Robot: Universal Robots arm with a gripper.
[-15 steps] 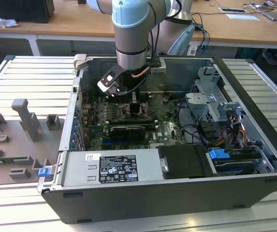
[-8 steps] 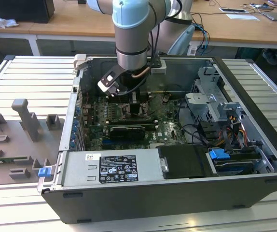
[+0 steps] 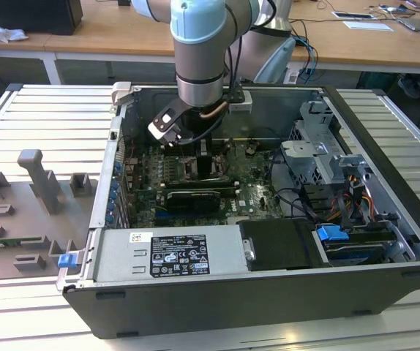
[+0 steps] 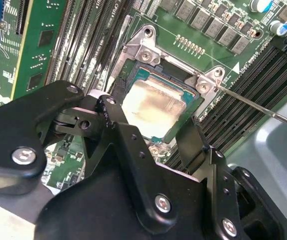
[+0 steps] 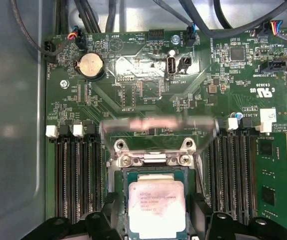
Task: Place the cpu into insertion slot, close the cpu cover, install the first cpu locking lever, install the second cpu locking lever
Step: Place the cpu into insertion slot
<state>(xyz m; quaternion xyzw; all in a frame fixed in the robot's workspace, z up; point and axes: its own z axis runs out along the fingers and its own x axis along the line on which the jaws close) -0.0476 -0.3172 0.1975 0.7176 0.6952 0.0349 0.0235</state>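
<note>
Two jaws spread wide flank the cpu (image 5: 156,207), which lies between them in the insertion slot (image 5: 156,171); any sideways brush might tilt it off its seat.

The case (image 3: 268,102) is lying open above. I am seeing memory slots (image 5: 76,185) flanking the cpu (image 5: 156,205), raised cpu cover (image 5: 158,127) and lever rod (image 4: 263,107) crowding one end.

power supply (image 3: 170,252) inside case (image 3: 232,307) | coin battery (image 5: 91,65) near memory slots (image 5: 76,175) | grey blocks (image 3: 42,179) beside case
</note>
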